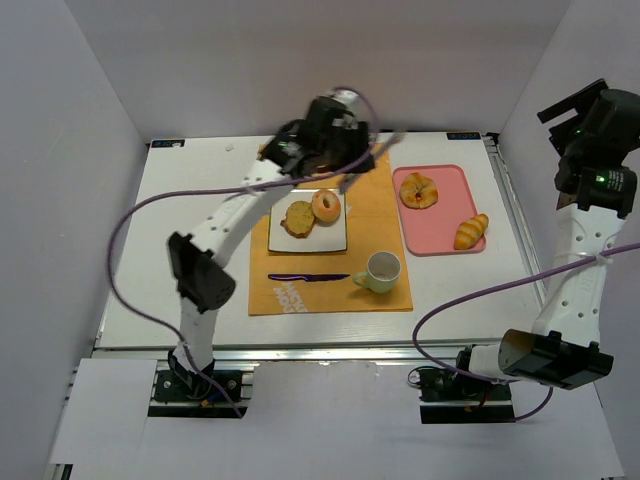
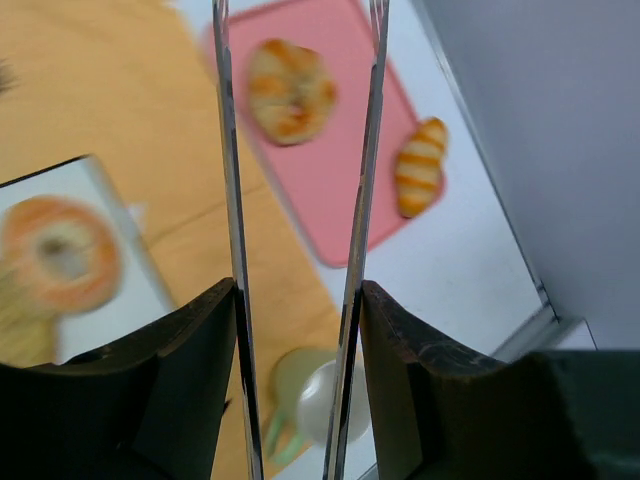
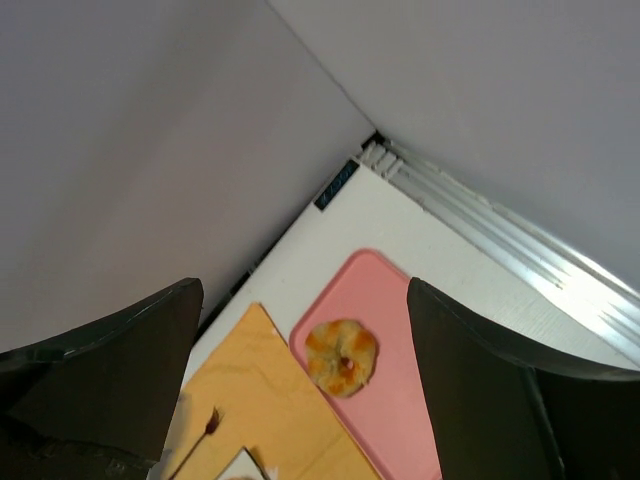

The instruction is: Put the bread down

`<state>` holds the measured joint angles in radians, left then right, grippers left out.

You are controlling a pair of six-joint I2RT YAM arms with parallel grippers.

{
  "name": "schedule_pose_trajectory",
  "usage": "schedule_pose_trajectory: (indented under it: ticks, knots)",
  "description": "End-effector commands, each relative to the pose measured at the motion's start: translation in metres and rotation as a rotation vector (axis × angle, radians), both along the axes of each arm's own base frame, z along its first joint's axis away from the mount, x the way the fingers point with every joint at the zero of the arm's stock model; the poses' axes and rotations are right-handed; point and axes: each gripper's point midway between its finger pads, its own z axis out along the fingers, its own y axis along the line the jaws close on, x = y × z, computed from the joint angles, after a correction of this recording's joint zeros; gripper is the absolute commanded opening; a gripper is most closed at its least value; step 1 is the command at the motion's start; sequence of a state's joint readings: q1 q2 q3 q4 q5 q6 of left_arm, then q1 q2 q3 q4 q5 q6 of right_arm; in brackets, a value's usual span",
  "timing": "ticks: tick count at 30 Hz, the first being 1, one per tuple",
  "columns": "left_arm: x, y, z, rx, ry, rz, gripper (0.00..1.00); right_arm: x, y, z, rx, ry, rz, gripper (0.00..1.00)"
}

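My left gripper (image 1: 352, 140) (image 2: 298, 290) hangs above the far edge of the orange mat (image 1: 330, 250), half open around metal tongs (image 2: 232, 150) (image 1: 382, 147). The tong blades stand apart with nothing between them. On the pink tray (image 1: 445, 240) (image 2: 330, 200) lie a round pastry (image 1: 418, 190) (image 2: 291, 90) (image 3: 342, 357) and a croissant (image 1: 471, 231) (image 2: 420, 167). A white plate (image 1: 330, 238) (image 2: 120, 300) on the mat carries a ring bread (image 1: 326, 206) (image 2: 62, 255) and a toast slice (image 1: 298, 217). My right gripper (image 1: 575, 105) (image 3: 300, 300) is raised at the far right, open and empty.
A green mug (image 1: 380, 271) (image 2: 310, 400) and a purple knife (image 1: 308, 276) sit on the mat's near part. A fork (image 3: 205, 430) lies near the mat's far edge. White walls enclose the table on three sides.
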<state>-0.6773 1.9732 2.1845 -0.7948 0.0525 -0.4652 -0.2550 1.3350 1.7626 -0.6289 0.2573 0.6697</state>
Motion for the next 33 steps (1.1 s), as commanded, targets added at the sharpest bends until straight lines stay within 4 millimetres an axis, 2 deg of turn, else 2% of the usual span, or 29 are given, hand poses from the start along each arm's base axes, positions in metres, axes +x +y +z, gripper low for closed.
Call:
schedule_pose_trajectory:
  ticks: [1, 3, 6, 12, 17, 25, 33]
  knots:
    - [-0.028, -0.075, -0.047, 0.036, 0.053, -0.219, 0.6, -0.028, -0.019, 0.057, -0.087, -0.111, -0.119, 0.89]
    - [-0.027, -0.104, -0.066, -0.002, 0.051, -0.266, 0.61, -0.037, -0.023, 0.066, -0.111, -0.131, -0.149, 0.89]
    - [-0.035, -0.135, -0.083, -0.052, 0.07, -0.312, 0.61, -0.047, -0.023, 0.068, -0.121, -0.148, -0.162, 0.89]
    - [-0.056, -0.18, -0.089, -0.142, 0.066, -0.373, 0.63, -0.059, -0.018, 0.051, -0.115, -0.114, -0.145, 0.89]
    - [-0.066, -0.193, -0.098, -0.156, 0.078, -0.396, 0.66, -0.063, -0.016, 0.038, -0.119, -0.083, -0.134, 0.89]
    - [-0.078, -0.205, -0.111, -0.162, 0.106, -0.417, 0.67, -0.067, -0.014, 0.033, -0.12, -0.077, -0.132, 0.89]
    - [-0.089, -0.211, -0.142, -0.1, 0.13, -0.431, 0.67, -0.067, -0.013, 0.028, -0.121, -0.07, -0.122, 0.89]
